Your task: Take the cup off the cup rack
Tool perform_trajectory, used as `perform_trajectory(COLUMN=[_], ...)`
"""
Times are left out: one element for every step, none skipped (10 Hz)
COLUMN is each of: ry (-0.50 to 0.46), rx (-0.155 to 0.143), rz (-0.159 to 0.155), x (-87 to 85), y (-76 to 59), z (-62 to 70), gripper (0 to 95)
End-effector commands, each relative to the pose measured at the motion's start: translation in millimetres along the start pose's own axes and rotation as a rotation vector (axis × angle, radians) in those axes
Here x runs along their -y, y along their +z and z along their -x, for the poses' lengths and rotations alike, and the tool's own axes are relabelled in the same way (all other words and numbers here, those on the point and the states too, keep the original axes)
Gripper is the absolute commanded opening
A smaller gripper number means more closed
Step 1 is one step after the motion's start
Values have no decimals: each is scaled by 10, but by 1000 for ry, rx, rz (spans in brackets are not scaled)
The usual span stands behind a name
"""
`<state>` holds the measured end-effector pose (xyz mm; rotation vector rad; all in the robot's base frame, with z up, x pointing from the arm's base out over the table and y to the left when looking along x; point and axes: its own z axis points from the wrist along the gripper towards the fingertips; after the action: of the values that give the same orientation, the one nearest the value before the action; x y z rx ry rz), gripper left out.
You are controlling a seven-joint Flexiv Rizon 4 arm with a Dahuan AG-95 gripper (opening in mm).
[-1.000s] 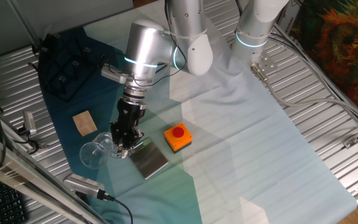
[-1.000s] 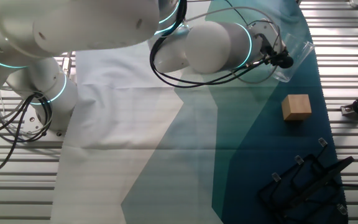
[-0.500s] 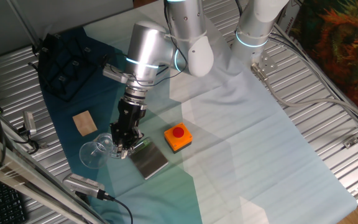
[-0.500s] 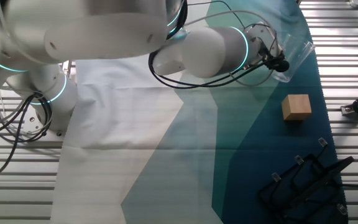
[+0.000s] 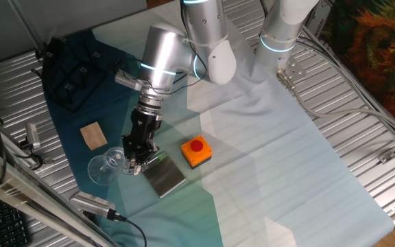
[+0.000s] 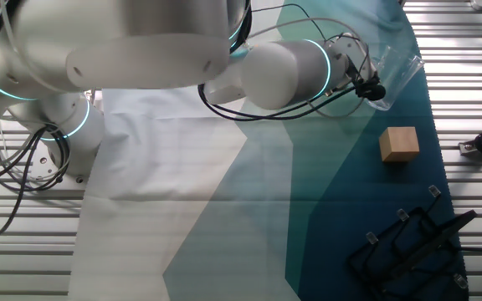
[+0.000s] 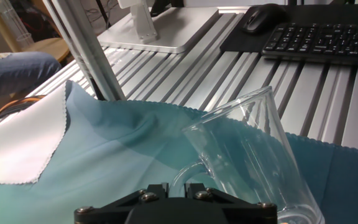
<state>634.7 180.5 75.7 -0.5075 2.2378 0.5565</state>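
The clear glass cup (image 5: 103, 168) is off the rack, tilted on its side low over the teal cloth near the table's front left edge. It also shows in the other fixed view (image 6: 392, 73) and close up in the hand view (image 7: 247, 155). My gripper (image 5: 134, 165) points slantwise down beside it, and its jaws are closed on the cup's side handle, which runs between the fingers (image 7: 178, 186). I cannot tell whether the cup touches the cloth. The black cup rack (image 5: 70, 72) lies at the back left with bare pegs; it also shows in the other fixed view (image 6: 417, 247).
A wooden block (image 5: 93, 135) lies between the rack and the cup. A grey metal plate (image 5: 164, 177) and an orange box with a red button (image 5: 196, 151) sit just right of my gripper. An aluminium post, a keyboard (image 7: 328, 40) and a mouse stand beyond the table edge.
The arm's upper joints have shifted slightly. The gripper and the cup stay at almost the same place, still joined at the handle.
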Motion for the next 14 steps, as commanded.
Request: perform_trajectory(ry=[5, 7, 10, 12, 12, 11, 13, 13, 13, 12, 18, 19, 21, 22], rx=[13, 21, 28, 32, 36, 39, 41, 46, 48, 51, 60, 63, 67, 69], rz=[4, 6, 8, 9, 11, 14, 13, 16, 16, 16, 20, 20, 21, 22], x=[0, 1, 5, 7, 11, 15, 16, 19, 23, 24, 25, 25, 26, 26], y=[0, 1, 4, 5, 8, 10, 11, 14, 16, 17, 17, 18, 18, 18], z=[0, -1, -2, -3, -4, -6, -7, -8, -9, -10, -10, -10, -10, -11], gripper=[0, 0, 0, 0, 0, 0, 0, 0, 0, 0, 0, 0, 0, 0])
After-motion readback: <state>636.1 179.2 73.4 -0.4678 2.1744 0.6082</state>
